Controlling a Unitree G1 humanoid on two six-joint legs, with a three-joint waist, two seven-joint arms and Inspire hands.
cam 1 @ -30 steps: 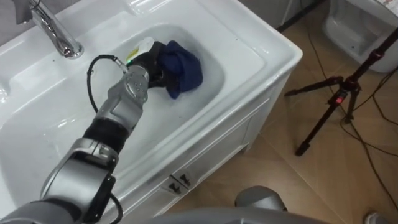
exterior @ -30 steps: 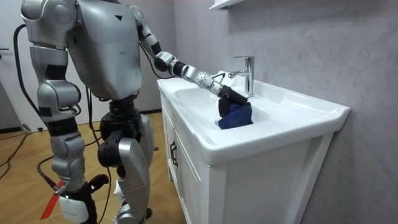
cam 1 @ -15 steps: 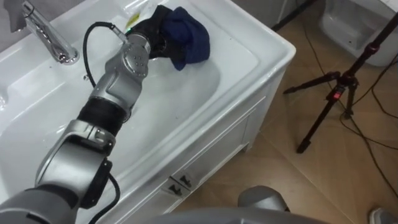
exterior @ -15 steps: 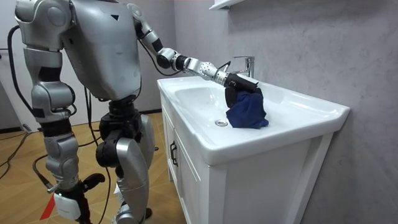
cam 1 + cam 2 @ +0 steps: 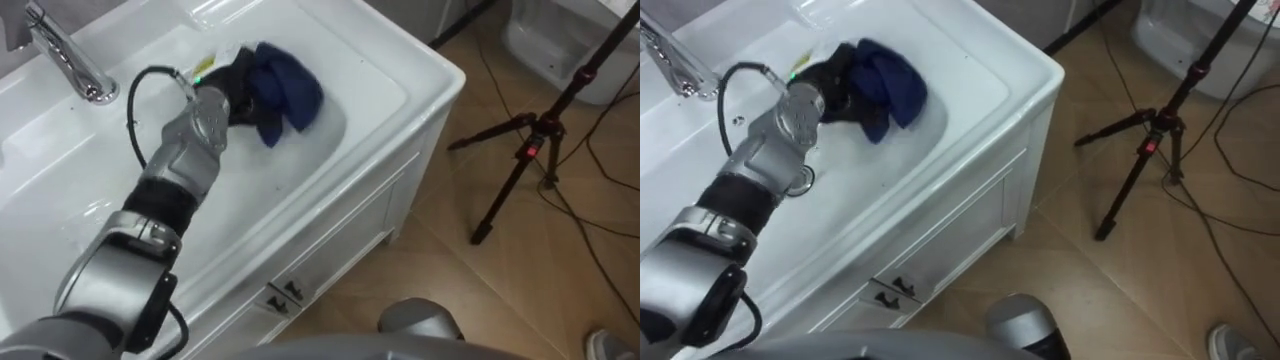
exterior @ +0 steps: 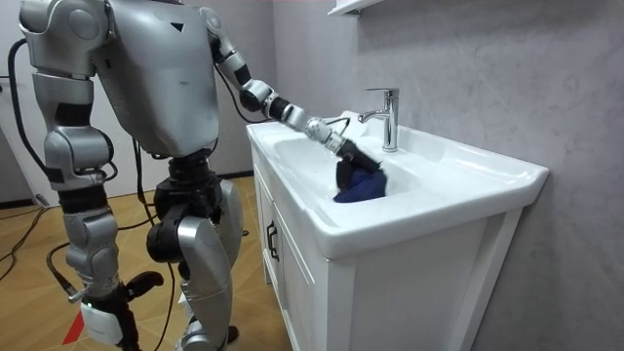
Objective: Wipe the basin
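The robot stood at the near side of the white basin (image 5: 425,72), with its left arm stretched into the bowl and its right hand (image 6: 100,317) hanging low, idle. A moment before, the left hand (image 5: 238,85) was higher, toward the far rim. Now it had come down again, its fingers curled around the blue cloth (image 5: 288,90), which lay on the bowl's right slope. This looked like one stroke among several, so the wiping was probably not finished.

A glossy, smooth basin (image 5: 425,72), a polished metal tap (image 5: 66,60), matt soft cloth (image 5: 290,90) and a wooden floor (image 5: 480,300) are shown.
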